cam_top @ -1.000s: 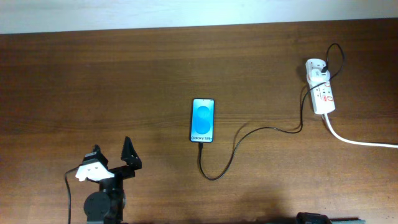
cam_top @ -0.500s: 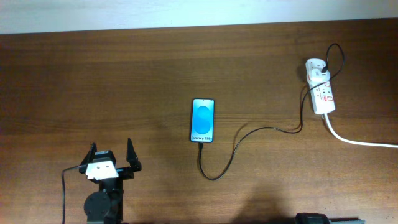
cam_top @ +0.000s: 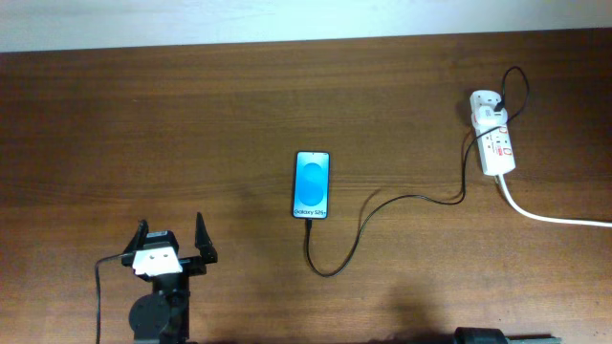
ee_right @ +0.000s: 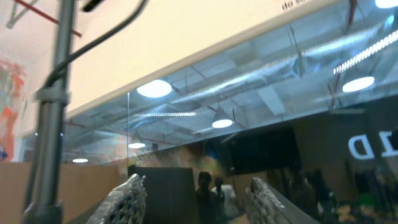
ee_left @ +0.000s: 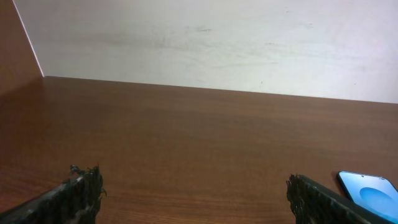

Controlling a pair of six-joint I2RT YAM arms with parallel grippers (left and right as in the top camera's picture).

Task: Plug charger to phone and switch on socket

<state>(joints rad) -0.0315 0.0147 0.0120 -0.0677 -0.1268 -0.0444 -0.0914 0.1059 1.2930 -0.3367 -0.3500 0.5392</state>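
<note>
The phone (cam_top: 312, 184) lies flat mid-table, its blue screen lit; its corner shows in the left wrist view (ee_left: 368, 191). The thin black charger cable (cam_top: 354, 244) runs from the phone's near end in a loop to the white socket strip (cam_top: 494, 134) at the far right, where its other end is plugged in. My left gripper (cam_top: 172, 238) is open and empty at the near left, well away from the phone; its fingers stand wide apart in the left wrist view (ee_left: 193, 190). My right gripper (ee_right: 194, 193) is open, empty and aimed up off the table.
The thick white power cord (cam_top: 555, 216) leaves the socket strip toward the right edge. A pale wall (ee_left: 211, 43) stands behind the table's far edge. Part of the right arm (cam_top: 497, 335) shows at the bottom edge.
My left gripper turned at the near left a second ago and now faces straight up the table with both fingers showing. Since half a second ago nothing on the table moved.
</note>
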